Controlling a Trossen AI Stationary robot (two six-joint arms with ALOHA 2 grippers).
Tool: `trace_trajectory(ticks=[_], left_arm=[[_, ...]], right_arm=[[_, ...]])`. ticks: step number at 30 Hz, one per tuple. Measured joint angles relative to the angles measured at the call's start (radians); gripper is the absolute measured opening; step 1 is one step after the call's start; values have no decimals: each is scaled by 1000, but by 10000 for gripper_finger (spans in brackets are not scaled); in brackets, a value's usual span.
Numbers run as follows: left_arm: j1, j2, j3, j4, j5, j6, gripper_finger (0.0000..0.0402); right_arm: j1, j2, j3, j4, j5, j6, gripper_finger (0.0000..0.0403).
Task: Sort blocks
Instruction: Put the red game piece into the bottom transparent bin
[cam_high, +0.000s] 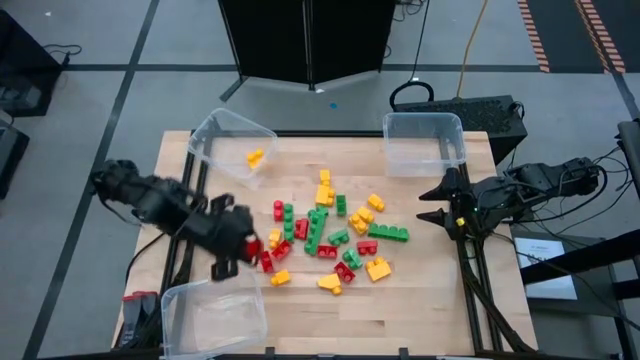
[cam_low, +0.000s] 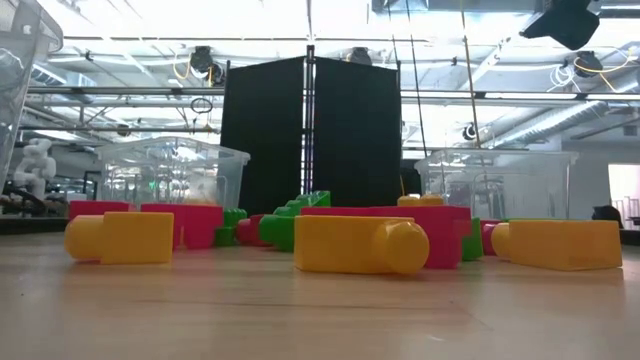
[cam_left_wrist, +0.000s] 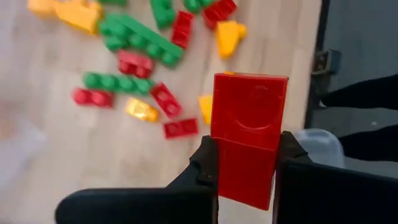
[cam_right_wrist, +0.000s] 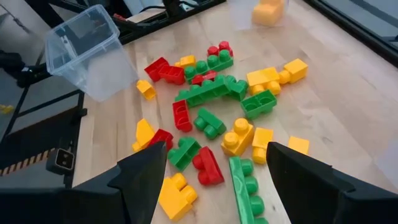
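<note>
Red block (cam_left_wrist: 247, 140) clamped tight in the left tool (cam_high: 243, 248) above the desk (cam_high: 420, 290); right tool (cam_high: 432, 203) waits wide open, empty.

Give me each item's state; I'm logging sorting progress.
Left gripper: shut on a red block.
Right gripper: open, empty, at the pile's edge.
Far-left bin: upright, one yellow block inside.
Far-right bin: upright.
Near bin: upright.
Remaining blocks: loose on the table.
</note>
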Motion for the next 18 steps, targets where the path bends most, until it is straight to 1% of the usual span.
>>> trace_trajectory(ticks=[3,7,10,13,18], left_arm=[[-94,18,-29,-1,6,-105,10],[-203,44,-90,-4,61,-237,10],[-271,55,-130,-5,86,-306,10],[-322,65,-165,0,103,-346,10],[-366,68,-217,79,128,-350,14]], right_arm=[[0,0,0,5,12,26,272],[0,3,0,18,11,45,272],[0,3,0,19,10,59,272],[0,3,0,19,10,59,272],[0,3,0,18,8,58,272]])
